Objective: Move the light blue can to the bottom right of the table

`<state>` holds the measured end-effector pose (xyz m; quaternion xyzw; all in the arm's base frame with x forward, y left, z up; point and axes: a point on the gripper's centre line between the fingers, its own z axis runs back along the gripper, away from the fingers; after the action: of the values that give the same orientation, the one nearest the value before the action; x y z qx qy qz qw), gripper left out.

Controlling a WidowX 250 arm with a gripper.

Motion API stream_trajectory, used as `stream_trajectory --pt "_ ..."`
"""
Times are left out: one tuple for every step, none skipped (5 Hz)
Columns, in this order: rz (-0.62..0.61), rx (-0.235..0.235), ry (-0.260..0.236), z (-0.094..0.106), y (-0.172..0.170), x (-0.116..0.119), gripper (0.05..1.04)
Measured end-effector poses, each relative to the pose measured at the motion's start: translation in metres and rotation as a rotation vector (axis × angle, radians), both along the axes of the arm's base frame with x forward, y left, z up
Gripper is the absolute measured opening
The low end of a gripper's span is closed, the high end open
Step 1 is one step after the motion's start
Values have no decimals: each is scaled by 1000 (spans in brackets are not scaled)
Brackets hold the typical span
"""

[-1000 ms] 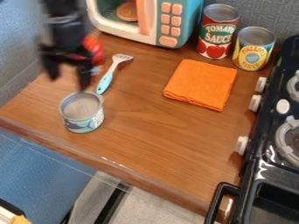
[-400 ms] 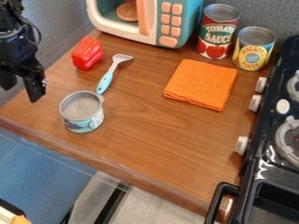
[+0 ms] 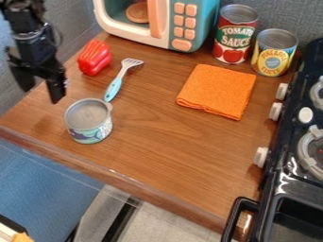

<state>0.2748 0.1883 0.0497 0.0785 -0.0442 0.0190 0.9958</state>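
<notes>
Setting: toy kitchen. Evidence: toy microwave (image 3: pixel 180 26) at the back of the wooden worktop (image 3: pixel 170 146); black toy stove (image 3: pixel 293 156) with white knobs along the right; spatula (image 3: pixel 120 79), two food cans standing near the microwave.

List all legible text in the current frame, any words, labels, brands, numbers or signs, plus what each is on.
"TOMATO SAUCE": red tomato sauce can
"PINEAPPLE": yellow pineapple can, upper word; the word below it is too blurred to read for certain
Light blue can: pale markings on its side, too small and blurred to read
No numbers or signs legible.
</notes>
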Motion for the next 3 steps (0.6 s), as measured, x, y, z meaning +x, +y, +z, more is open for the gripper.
stream_trajectory --pt "-41 18 1 3 -19 19 999" --pt "-86 32 31 -1 -43 22 999" --pt "-113 57 66 4 -64 12 998"
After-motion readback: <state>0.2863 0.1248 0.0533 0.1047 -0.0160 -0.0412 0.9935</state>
